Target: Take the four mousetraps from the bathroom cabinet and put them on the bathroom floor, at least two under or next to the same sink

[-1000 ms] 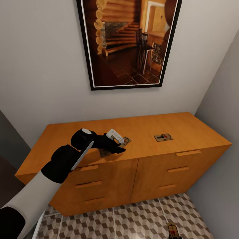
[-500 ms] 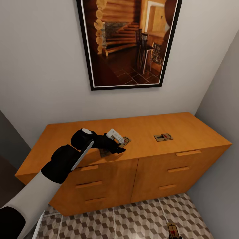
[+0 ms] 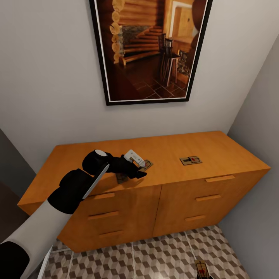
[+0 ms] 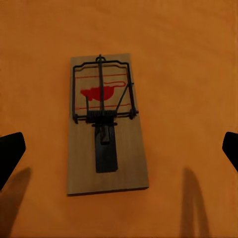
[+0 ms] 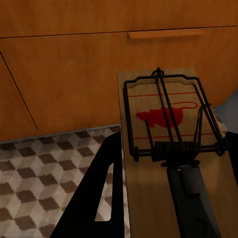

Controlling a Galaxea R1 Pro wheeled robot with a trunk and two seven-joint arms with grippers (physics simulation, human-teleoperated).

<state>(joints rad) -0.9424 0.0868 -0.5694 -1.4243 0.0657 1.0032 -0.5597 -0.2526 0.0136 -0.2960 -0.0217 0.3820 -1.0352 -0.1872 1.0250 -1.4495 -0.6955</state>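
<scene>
On top of the orange-brown cabinet (image 3: 174,145) lie three mousetraps: two by my left gripper (image 3: 138,166), another (image 3: 190,160) further right. In the left wrist view one of those two lies flat on the wood between my left gripper's (image 4: 119,148) wide-apart dark fingertips (image 4: 10,151), so this gripper is open just above it. My right gripper (image 5: 171,168) is shut on a fourth mousetrap (image 5: 166,148), held low in front of the cabinet drawers (image 5: 99,74) above the bathroom floor (image 5: 44,168). This held trap (image 3: 201,267) shows at the bottom edge of the head view.
A large framed picture (image 3: 149,50) hangs on the wall above the cabinet. A grey wall (image 3: 259,128) closes in on the right of the cabinet. Cube-patterned floor tiles (image 3: 155,255) stretch in front of the drawers.
</scene>
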